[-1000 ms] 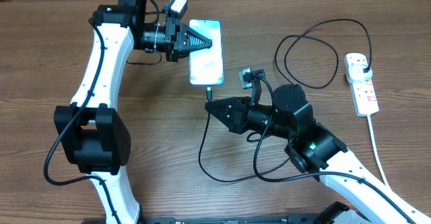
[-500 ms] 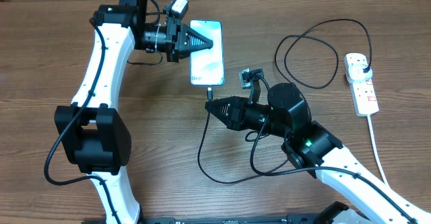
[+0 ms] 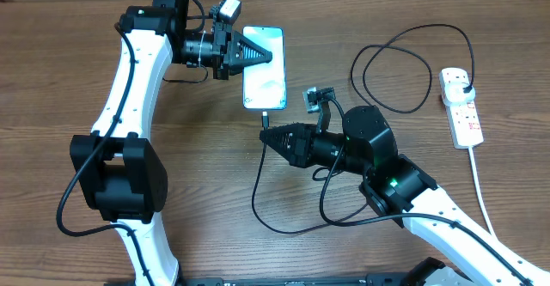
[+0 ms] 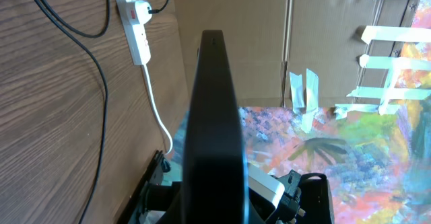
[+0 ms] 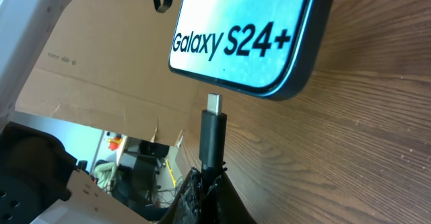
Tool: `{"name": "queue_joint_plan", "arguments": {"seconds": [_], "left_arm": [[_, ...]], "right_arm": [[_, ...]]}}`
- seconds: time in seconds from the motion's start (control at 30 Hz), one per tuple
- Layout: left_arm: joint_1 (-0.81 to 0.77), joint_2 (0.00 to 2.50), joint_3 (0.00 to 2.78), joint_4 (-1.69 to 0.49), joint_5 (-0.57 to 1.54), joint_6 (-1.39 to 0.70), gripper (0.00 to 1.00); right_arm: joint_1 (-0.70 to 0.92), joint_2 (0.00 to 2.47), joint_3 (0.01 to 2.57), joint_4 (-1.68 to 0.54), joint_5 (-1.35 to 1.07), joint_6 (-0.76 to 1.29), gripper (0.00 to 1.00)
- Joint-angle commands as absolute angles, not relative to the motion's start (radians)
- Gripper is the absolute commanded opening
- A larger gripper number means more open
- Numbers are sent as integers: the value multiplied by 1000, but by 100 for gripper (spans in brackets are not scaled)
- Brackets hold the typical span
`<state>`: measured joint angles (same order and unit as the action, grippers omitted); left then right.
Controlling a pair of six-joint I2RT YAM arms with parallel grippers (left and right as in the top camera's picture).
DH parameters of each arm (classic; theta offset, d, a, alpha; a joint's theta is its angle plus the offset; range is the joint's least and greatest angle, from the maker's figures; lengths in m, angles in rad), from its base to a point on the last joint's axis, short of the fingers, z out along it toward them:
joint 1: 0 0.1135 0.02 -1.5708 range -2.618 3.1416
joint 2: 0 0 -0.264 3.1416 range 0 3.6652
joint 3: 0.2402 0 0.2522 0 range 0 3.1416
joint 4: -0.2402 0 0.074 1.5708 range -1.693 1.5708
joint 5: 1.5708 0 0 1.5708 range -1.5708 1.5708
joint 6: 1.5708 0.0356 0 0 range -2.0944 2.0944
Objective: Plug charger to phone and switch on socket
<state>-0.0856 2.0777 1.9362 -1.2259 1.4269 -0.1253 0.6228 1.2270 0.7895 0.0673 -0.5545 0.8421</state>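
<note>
Step in hand: mating charger to phone.
- Right claw [image 3: 268,136] clamped on charger connector [image 5: 214,126]. Metal tip sits just short of bottom edge of Galaxy S24+ phone [image 3: 265,84], not inserted. Port itself not visible.
- Phone held above worktop [image 3: 412,183], screen lit.
- Left claw [image 3: 258,56] closed on phone's upper half, holding it up.

Next move, as judged: line tip with port, push straight in against left claw's brace. Power strip [image 3: 464,118] sits well apart at right with plug [image 3: 465,83] seated; switch not yet tended.

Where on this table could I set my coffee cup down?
Crowded around the phone: the left gripper holds it up, and the right gripper holds the charger at its end. Bare wood: far left of the table, and between the phone and the cable loops.
</note>
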Motion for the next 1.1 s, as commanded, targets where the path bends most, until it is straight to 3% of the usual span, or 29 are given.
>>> {"name": "queue_joint_plan", "arguments": {"seconds": [0.0, 1.07], "left_arm": [[-93, 2037, 1945, -1225, 1456, -136, 4], [-94, 2037, 1945, -1225, 1456, -135, 4]], "right_arm": [[627, 1228, 783, 78, -550, 829, 4], [627, 1237, 783, 89, -497, 891, 4]]}}
